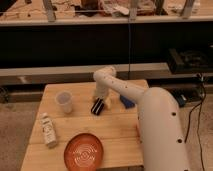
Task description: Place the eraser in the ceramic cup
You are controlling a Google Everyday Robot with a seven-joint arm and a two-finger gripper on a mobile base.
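The ceramic cup (64,101), small, whitish and handle-less, stands upright on the left part of the wooden table (115,135). My gripper (97,107) points down at the table's middle, a little to the right of the cup, with its pale fingers close to the tabletop. The white arm reaches to it from the lower right. I cannot make out the eraser; it may be hidden at the fingers.
A white bottle (48,130) lies on the table's left side. An orange ridged plate (83,152) sits at the front. A blue object (126,102) lies behind the arm at the right. A dark shelf unit stands behind the table.
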